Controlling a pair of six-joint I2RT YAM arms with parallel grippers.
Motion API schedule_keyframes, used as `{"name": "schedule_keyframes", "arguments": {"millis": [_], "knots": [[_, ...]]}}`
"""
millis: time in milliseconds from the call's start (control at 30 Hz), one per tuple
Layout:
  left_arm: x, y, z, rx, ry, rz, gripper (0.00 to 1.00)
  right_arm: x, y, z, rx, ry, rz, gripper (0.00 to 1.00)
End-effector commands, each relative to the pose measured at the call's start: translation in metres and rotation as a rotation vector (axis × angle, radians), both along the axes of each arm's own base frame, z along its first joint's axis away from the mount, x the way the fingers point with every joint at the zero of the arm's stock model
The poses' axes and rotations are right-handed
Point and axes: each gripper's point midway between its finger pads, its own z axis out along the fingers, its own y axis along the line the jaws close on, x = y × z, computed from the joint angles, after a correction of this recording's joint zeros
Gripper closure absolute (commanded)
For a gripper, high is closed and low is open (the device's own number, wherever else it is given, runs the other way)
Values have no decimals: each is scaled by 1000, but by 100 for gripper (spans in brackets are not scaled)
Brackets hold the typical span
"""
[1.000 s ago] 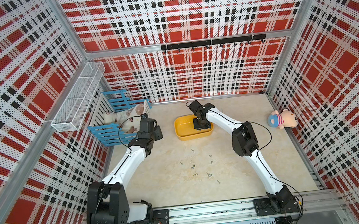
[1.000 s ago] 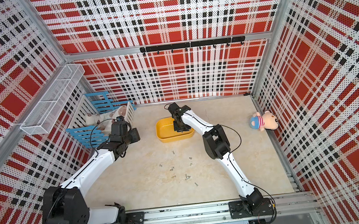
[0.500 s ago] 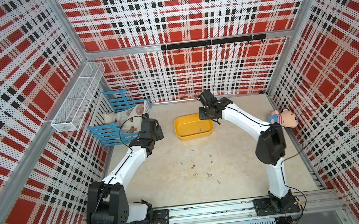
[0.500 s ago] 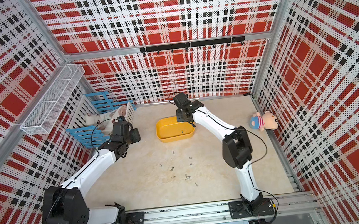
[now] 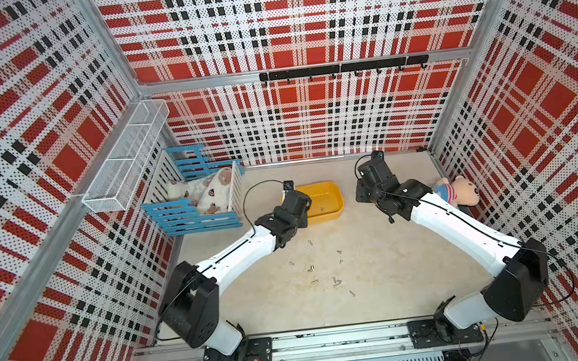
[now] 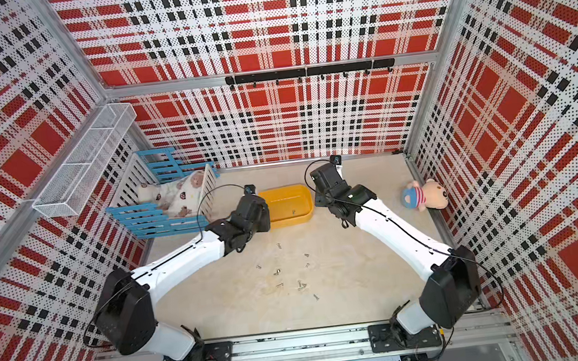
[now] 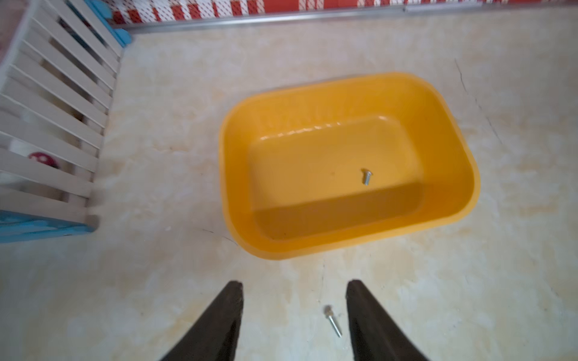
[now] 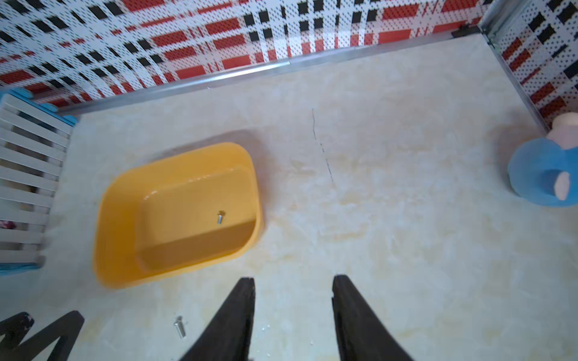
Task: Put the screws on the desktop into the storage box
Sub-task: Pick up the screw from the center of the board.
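Left wrist view: left gripper (image 7: pixel 294 283) open and empty, loose screw (image 7: pixel 332 320) on the table (image 7: pixel 140 281) off-centre between its fingers (image 7: pixel 219 318), yellow box (image 7: pixel 237 156) just ahead holding one screw (image 7: pixel 366 177); closing skewed could flick the loose screw away, and the open, empty right gripper (image 8: pixel 292 279) might collide.

No writing, label, brand, number or sign can be read anywhere in these views.

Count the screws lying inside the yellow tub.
1: one screw on the floor of the yellow tub, nearer its robot-side wall. Wrist views show the whole floor, so none seems hidden.
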Motion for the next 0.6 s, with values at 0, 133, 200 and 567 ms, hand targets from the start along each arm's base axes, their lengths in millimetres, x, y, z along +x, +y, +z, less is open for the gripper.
{"name": "schedule_keyframes", "arguments": {"millis": [0, 133, 200, 567], "knots": [[-12, -13, -22, 14, 56, 58, 43, -8, -22, 20, 6, -49, -52, 53], [-17, -31, -43, -1, 100, 83, 47, -12, -32, 16, 0, -42, -64, 53], [-18, -34, -53, -7, 121, 101, 49, -12, -34, 13, -1, -37, -65, 53], [-25, -37, -89, -31, 204, 152, 55, -12, -34, -1, 0, -6, -61, 52]]}}
